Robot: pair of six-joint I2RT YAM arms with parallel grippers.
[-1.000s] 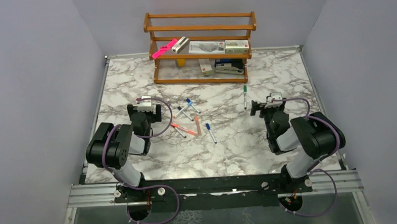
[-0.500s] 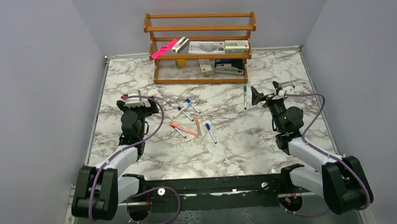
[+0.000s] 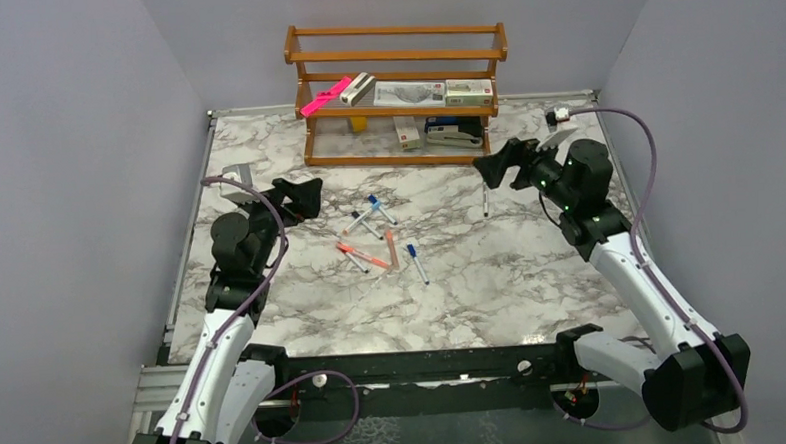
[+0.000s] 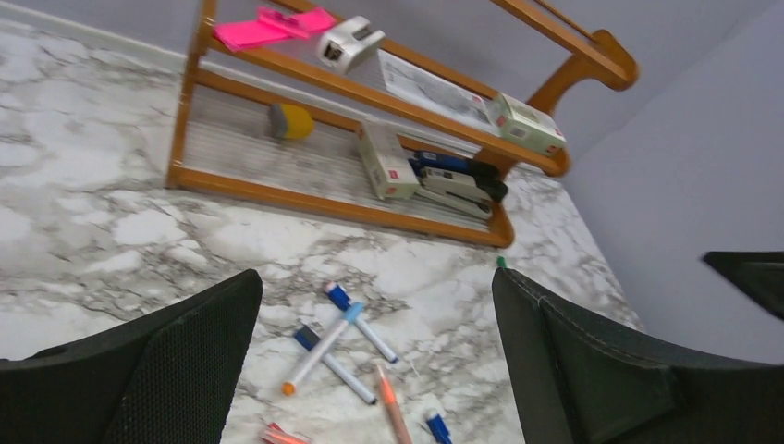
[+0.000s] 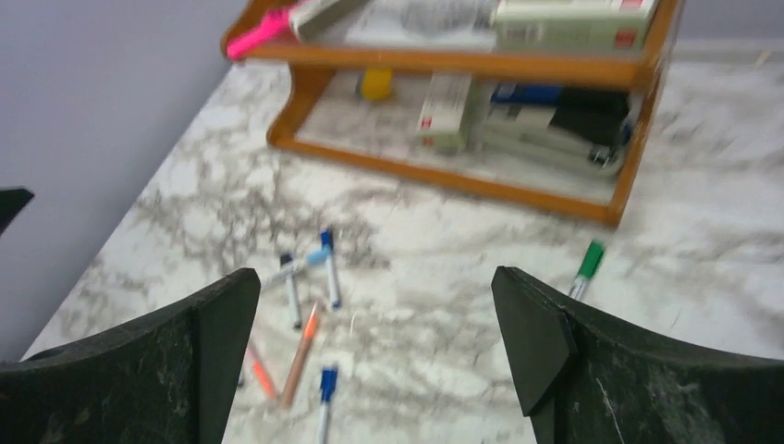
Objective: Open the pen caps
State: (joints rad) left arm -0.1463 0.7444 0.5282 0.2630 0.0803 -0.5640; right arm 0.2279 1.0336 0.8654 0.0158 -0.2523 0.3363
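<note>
Several white-barrelled pens with blue, orange and red caps lie scattered mid-table, caps on. A green-capped pen lies apart to their right. My left gripper is open and empty, held above the table left of the cluster. My right gripper is open and empty, above the green pen's far end. The left wrist view shows the left gripper open over the blue-capped pens and an orange pen. The right wrist view shows the right gripper open, the cluster and the green pen.
A wooden shelf stands at the table's back, holding a pink bar, small boxes and a black stapler. Grey walls close in the left, right and back sides.
Both arms have risen and stretched forward from their folded pose. The left gripper moved back and right, the right gripper back toward the shelf. The pens have not moved.
</note>
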